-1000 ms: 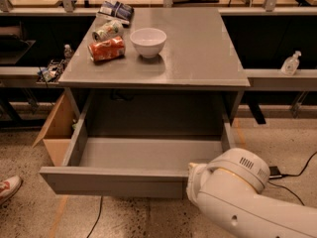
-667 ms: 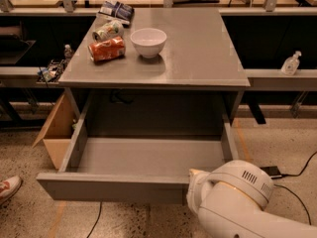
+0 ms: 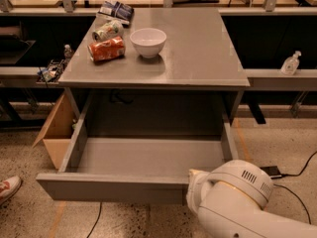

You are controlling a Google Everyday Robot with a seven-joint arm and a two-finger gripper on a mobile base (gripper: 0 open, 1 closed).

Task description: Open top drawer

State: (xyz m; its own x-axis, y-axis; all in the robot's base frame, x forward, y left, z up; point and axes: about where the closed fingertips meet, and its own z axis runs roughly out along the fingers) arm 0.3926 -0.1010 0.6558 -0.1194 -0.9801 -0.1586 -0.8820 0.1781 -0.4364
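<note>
1. Arm [image 3: 237, 202], white housing, at 5 o'clock, nearest the camera. It covers the right end of the drawer front.

2. Tool [image 3: 194, 174], just a pale sliver showing at the housing's 10 o'clock edge, against the top lip of the drawer front. Whether it is apart, together or clamped on the lip cannot be told.

3. Top drawer [image 3: 114, 187], grey and handleless, standing well out from under the table toward 6 o'clock. Its deep box interior is bare. Judged close to full travel, so little of the step remains.
   - Handling note: contact sits far to the right of centre, so a pull may skew the box on its runners. Draw straight toward 6 o'clock, level and slow.
   - Ease off as the runners near their stop (a hard stop would jolt whatever sits above).

4. Cable [image 3: 297, 170], on the floor at 3 o'clock, just beside the arm. Mind it when backing away.

5. Cardboard box [image 3: 57, 133], at 9 o'clock, just beside the drawer's left wall. It could snag if the drawer skews.

6. Table [image 3: 198, 48], grey top, at 12 o'clock, carrying:
   - white bowl [image 3: 148, 41]
   - orange can [image 3: 106, 49], lying on its side to the left of the bowl
</note>
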